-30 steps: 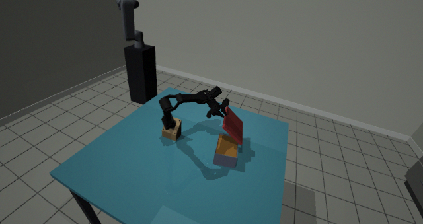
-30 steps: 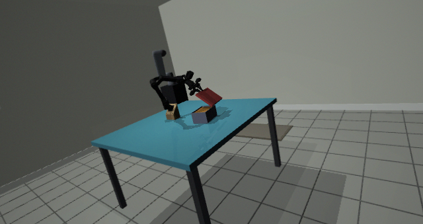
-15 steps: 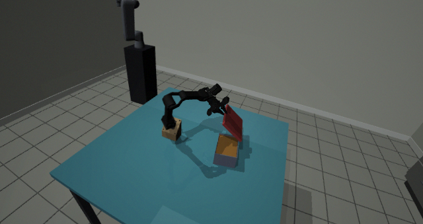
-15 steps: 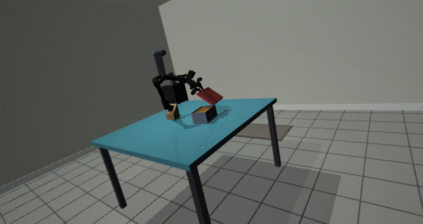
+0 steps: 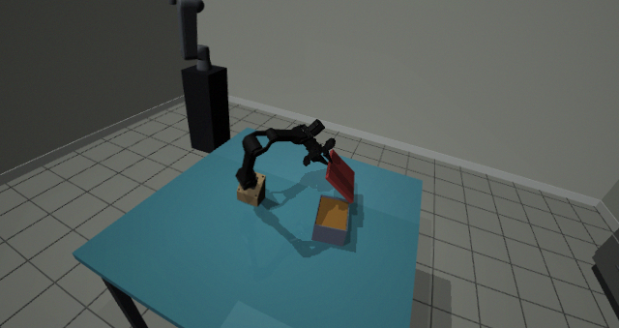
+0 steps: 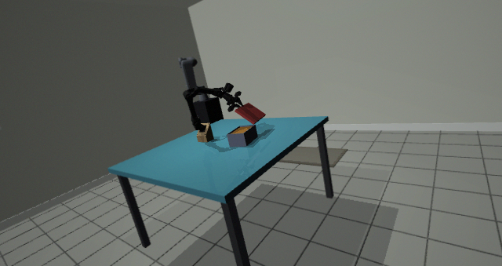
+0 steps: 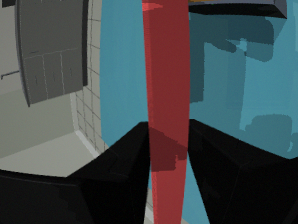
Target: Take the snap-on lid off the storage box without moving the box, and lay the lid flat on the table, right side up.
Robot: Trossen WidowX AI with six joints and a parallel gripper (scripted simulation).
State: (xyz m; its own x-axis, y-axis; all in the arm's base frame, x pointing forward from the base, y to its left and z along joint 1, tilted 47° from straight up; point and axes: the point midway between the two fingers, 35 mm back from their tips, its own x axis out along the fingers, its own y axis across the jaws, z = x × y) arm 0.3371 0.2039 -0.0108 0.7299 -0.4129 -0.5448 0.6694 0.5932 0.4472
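Observation:
The red lid (image 5: pixel 341 178) (image 6: pixel 251 113) (image 7: pixel 170 75) is held in the air, steeply tilted, its far end lower than the gripped edge. My gripper (image 5: pixel 329 158) (image 6: pixel 241 105) (image 7: pixel 166 129) is shut on the lid's edge, one finger on each side. The storage box (image 5: pixel 330 235) (image 6: pixel 237 140) stands open on the blue table (image 5: pixel 218 251) (image 6: pixel 176 160), its orange inside showing. The lid is clear of the box, above and behind it in the top view. A corner of the box shows at the top right of the wrist view (image 7: pixel 240 9).
The arm's wooden base block (image 5: pixel 250 193) (image 6: pixel 205 134) stands on the table, left of the box. A grey arm on a black pedestal (image 5: pixel 207 107) (image 6: pixel 211 110) stands beyond the table. A grey cabinet (image 7: pixel 52 50) shows at the left of the wrist view.

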